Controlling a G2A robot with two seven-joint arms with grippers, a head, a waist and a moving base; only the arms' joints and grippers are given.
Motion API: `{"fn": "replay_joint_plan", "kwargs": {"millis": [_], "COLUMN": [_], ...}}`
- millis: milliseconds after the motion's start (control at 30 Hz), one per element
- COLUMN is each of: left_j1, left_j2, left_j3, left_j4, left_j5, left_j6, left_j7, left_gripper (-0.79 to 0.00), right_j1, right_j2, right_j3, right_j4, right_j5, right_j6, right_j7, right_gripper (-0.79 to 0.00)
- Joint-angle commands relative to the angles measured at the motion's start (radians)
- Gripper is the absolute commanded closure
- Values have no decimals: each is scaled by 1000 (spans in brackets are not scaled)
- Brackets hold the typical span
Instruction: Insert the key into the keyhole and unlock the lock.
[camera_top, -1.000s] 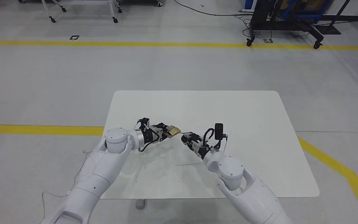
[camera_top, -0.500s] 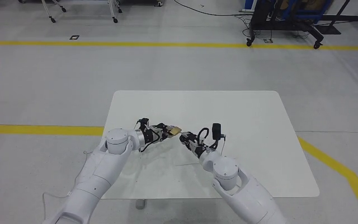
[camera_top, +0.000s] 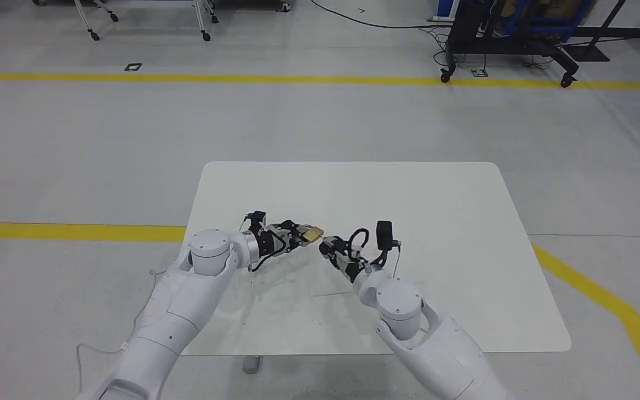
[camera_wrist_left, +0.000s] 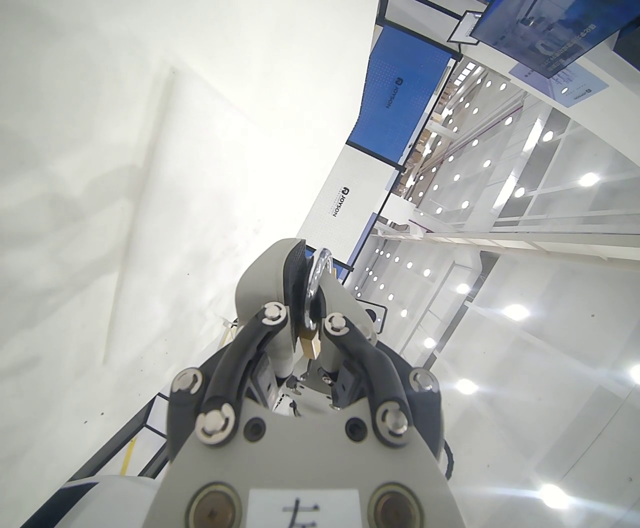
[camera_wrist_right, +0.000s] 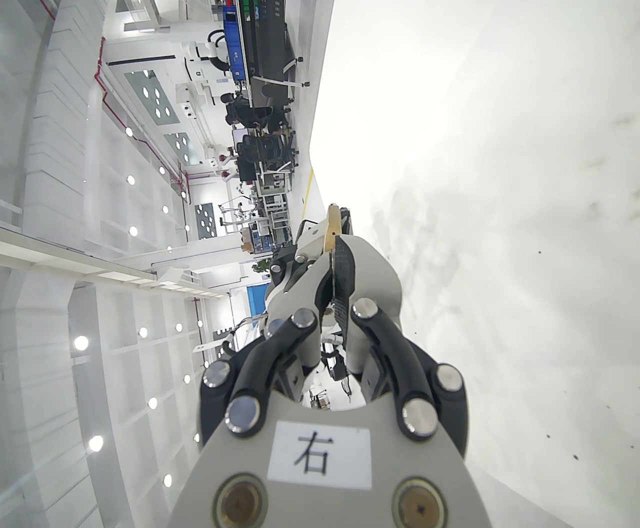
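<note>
The left gripper (camera_wrist_left: 316, 282) is clamped narrow on the lock (camera_wrist_left: 310, 345), whose silver shackle shows between the pads, and it holds the lock up off the counter (camera_top: 450, 200). The right gripper (camera_wrist_right: 334, 260) is closed tight on the key (camera_wrist_right: 331, 227), whose thin silvery end pokes out past the fingertips. From above, the key sits just beside the lock on the right arm's side, and I cannot tell whether it touches the keyhole. Both pieces look grasped and roughly lined up, so insertion and the unlocking turn seem left to do.
</note>
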Motion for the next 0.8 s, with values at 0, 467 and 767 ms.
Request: {"fn": "replay_joint_plan", "kwargs": {"millis": [0, 467, 767], "left_j1": [0, 0, 0], "left_j2": [0, -2, -2], "left_j3": [-1, -4, -4], "left_j4": [0, 2, 1], "left_j5": [0, 4, 12], "left_j6": [1, 4, 4], "left_j7": [0, 0, 1], "left_gripper": [0, 0, 0], "right_j1": [-1, -12, -14], "right_j2": [-2, -14, -21], "right_j3": [-4, -17, -21], "right_j4": [-1, 2, 5], "right_j5": [-7, -34, -43], "right_j6": [2, 9, 13], "right_j7": [3, 28, 60], "right_gripper": [0, 0, 0]}}
